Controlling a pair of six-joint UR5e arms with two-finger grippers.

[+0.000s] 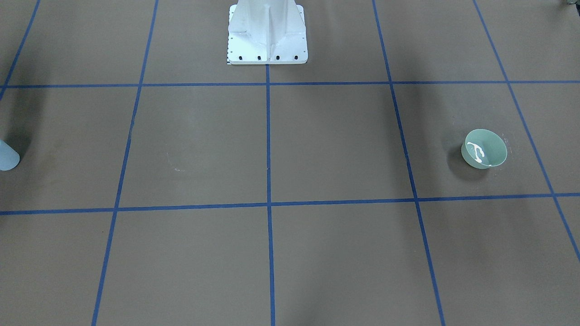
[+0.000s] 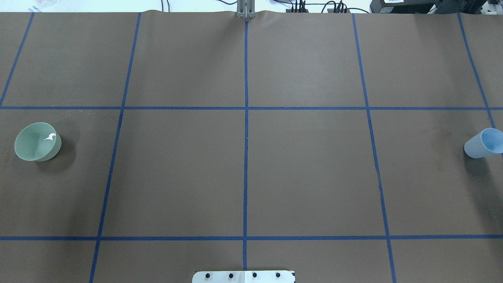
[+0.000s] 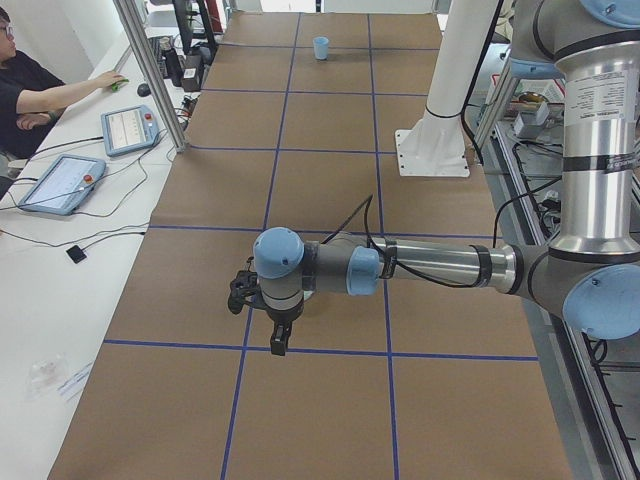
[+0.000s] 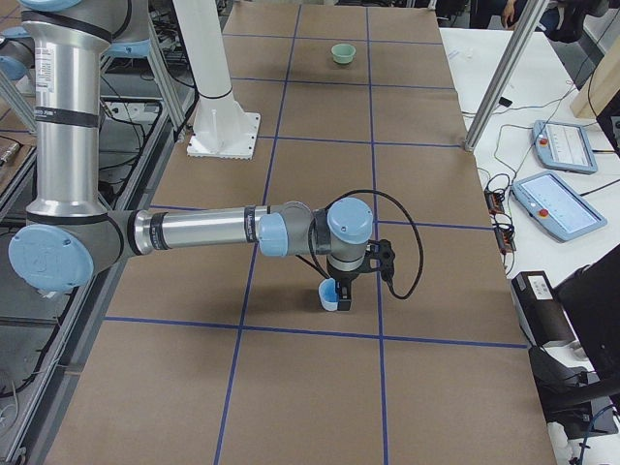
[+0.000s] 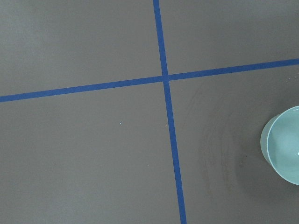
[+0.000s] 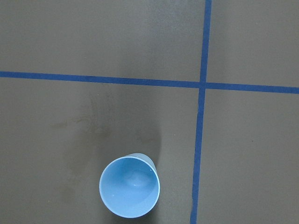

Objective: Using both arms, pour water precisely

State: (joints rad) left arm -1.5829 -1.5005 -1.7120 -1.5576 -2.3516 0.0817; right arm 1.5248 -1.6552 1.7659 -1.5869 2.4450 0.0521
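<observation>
1. The blue cup (image 2: 483,143) stands upright at the counter's (image 2: 251,177) right end and the green bowl (image 2: 37,141) at its left, well apart, probably one vessel per arm.
2. The right claw (image 4: 345,291) hangs by the cup and the left claw (image 3: 272,325) near the bowl; whether either is apart or together cannot be told.

The blue cup (image 1: 8,156) is cut off by the front-facing view's left edge and the overhead view's right edge. The green bowl (image 5: 283,144) runs off the left wrist view's right edge. The white pedestal (image 1: 267,36) is cropped at the front-facing view's top. The left gripper (image 3: 279,340) and right gripper (image 4: 343,294) show only in side views, too small to tell how their jaws stand.
</observation>
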